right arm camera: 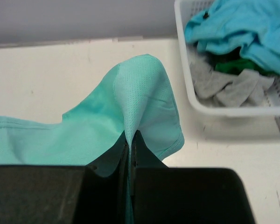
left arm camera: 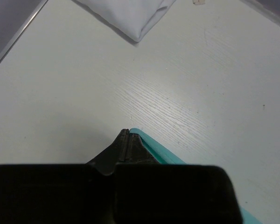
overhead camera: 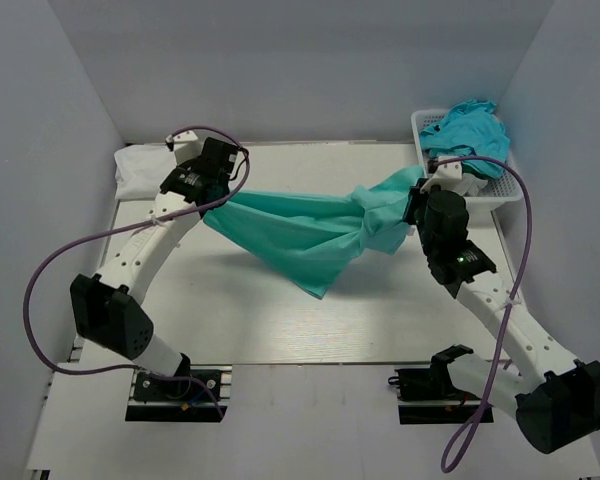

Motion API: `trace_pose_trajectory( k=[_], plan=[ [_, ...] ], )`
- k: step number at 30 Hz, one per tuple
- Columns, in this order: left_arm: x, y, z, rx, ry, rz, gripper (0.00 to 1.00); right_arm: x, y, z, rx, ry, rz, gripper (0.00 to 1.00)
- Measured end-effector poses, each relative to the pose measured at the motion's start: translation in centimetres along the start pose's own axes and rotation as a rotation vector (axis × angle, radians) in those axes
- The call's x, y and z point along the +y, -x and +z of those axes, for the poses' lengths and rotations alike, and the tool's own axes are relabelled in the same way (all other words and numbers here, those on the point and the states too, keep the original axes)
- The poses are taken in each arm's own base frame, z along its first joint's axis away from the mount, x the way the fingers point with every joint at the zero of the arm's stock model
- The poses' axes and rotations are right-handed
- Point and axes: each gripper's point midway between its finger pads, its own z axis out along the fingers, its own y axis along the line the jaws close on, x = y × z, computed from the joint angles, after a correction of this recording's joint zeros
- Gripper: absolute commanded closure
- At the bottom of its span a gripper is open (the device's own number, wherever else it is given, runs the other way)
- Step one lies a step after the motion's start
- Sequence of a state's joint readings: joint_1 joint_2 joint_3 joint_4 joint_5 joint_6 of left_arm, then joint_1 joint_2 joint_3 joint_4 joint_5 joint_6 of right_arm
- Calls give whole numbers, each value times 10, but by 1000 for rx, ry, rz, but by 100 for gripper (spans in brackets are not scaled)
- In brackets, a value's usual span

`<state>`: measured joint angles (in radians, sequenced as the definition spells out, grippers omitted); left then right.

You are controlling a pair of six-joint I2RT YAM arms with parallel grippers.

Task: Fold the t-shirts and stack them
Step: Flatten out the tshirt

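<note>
Grips limp, light shirt [overhead camera: 300,235] sensibly by its edges: left pincer [overhead camera: 213,203] clenched at 9 o'clock, right pincer [overhead camera: 412,207] at 3.

No text, label, brand, number or sign can be read in any of the views.
</note>
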<state>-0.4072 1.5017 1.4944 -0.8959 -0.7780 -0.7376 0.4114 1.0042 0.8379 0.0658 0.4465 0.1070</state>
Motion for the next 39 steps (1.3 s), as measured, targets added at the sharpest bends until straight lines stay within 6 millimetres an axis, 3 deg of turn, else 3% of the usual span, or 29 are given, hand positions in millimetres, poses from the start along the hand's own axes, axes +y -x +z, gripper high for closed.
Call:
trace_pose_trajectory(
  k=[4,10,12,14,17,19,20,21,22,23,27,28,31,33,39],
  plan=[
    [-6,-19,17,51,23,49,100,-3,-31,-2,87,-12,9,100],
    [-11,-43,36,116,19,89,100,-4,-51,2,141,-25,25,100],
    [-14,-48,45,126,23,101,100,-3,-63,9,173,-32,24,95],
    [-18,-56,58,140,30,120,100,-2,-83,20,226,-40,14,86],
    [-27,-73,84,175,43,162,99,-2,-119,37,325,-62,-18,86],
    [-32,-86,106,205,60,192,83,-4,-138,49,381,-82,-39,76],
    [-35,-90,113,216,62,203,72,-4,-145,58,406,-95,-48,41],
    [-39,-96,128,231,73,217,57,-3,-150,68,426,-106,-50,26],
    [-42,-101,139,245,78,231,32,-2,-153,79,446,-117,-64,16],
    [-47,-103,149,254,81,241,24,0,-154,90,459,-124,-69,10],
    [-64,-101,177,281,83,253,0,12,-150,124,505,-126,-91,10],
    [-66,-97,179,282,80,254,0,15,-147,128,511,-121,-93,10],
    [-65,-88,172,280,57,264,0,22,-133,129,527,-91,-95,10],
    [-65,-84,156,287,8,275,0,29,-124,126,527,-43,-101,10],
    [-69,-103,71,355,-292,276,0,60,-123,105,543,160,-168,10]
  ],
)
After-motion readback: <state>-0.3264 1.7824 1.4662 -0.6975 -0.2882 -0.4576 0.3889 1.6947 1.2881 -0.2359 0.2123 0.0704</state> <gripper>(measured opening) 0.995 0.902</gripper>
